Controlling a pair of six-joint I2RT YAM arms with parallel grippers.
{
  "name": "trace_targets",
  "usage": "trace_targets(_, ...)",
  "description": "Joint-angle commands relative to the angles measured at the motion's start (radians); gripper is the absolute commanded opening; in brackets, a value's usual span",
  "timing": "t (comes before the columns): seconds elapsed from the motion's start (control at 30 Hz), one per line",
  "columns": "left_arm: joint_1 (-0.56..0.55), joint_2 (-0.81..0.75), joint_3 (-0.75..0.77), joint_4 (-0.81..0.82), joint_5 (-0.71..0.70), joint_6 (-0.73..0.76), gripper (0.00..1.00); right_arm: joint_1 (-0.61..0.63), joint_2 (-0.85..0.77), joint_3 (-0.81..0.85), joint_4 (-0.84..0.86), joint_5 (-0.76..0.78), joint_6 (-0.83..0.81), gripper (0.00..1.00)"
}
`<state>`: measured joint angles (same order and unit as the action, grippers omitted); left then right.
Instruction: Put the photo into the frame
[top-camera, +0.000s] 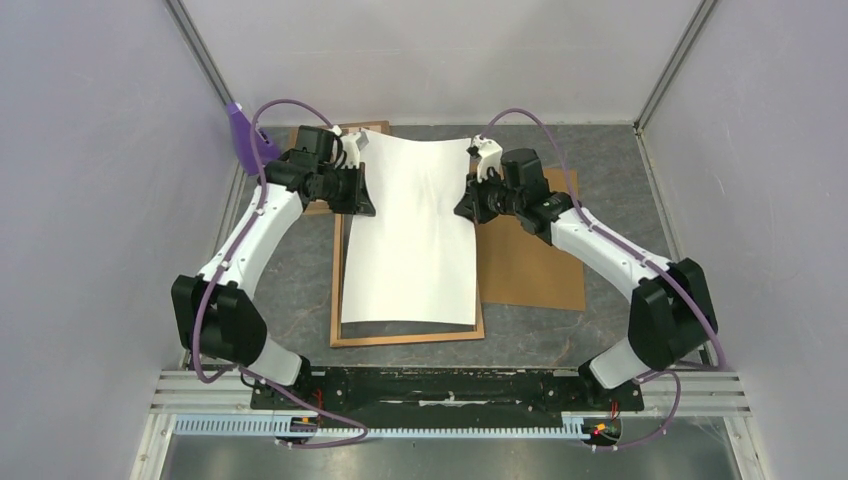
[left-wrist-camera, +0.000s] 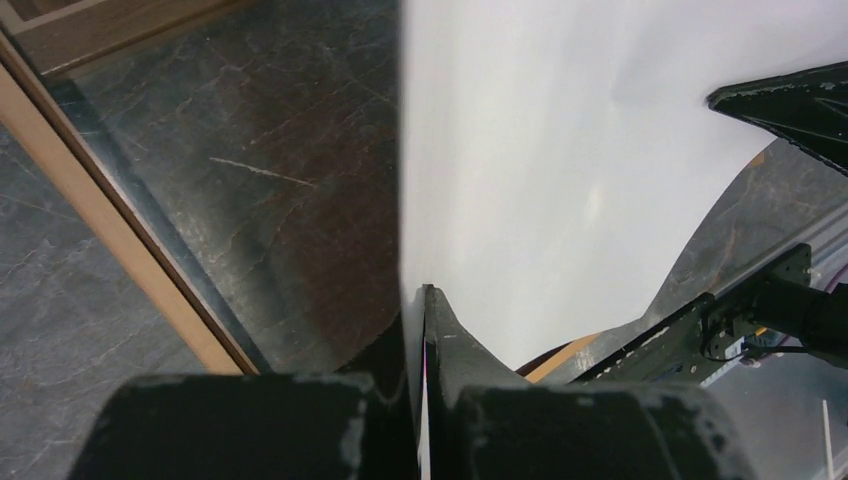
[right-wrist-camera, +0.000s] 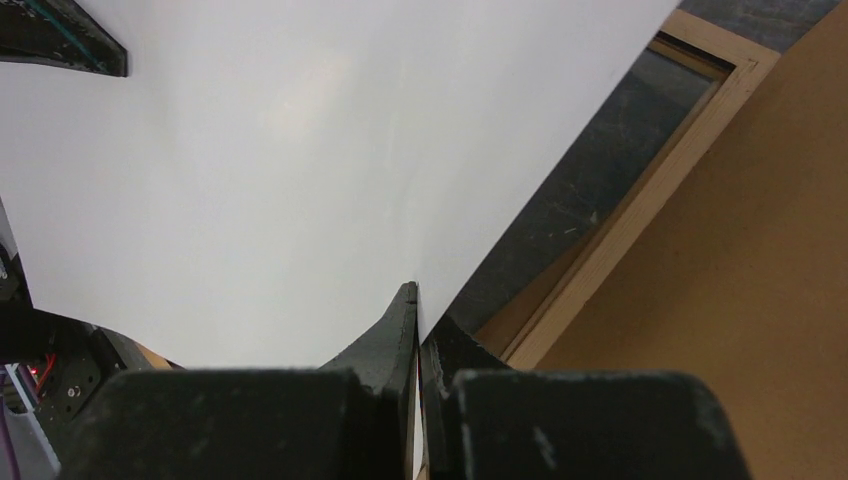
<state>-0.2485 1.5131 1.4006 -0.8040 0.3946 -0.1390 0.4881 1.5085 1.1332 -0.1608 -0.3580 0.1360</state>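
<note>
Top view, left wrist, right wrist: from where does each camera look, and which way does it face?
Top view: above and behind the arms, facing down at the table; both arms show, holding the photo white side up over the frame.
Left wrist: on the left arm, facing along the left gripper, shut on the photo's edge; own fingers show.
Right wrist: on the right arm, facing along the right gripper, shut on the opposite edge; own fingers show.
Shared: both wrist views show the photo's white back and the frame.
</note>
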Motion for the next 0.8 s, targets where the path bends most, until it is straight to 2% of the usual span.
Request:
trace_targets(0.0, 0.037, 0.017, 0.010, -0.023, -0.031, 0.067, 0.02, 0.005, 0.064, 0.047, 0.058, 0.005, 0.035, 0.00)
trace_targets(0.3, 0.081, 0.056, 0.001, -0.033, 0.002, 0.061, 0.02, 0.004, 0.185, 0.119, 0.032, -0.002, 0.008, 0.00)
trace_targets(0.77, 0.091, 0.091, -0.025, -0.041, 0.027, 0.056, 0.02, 0.004, 0.257, 0.121, 0.025, -0.001, -0.019, 0.00)
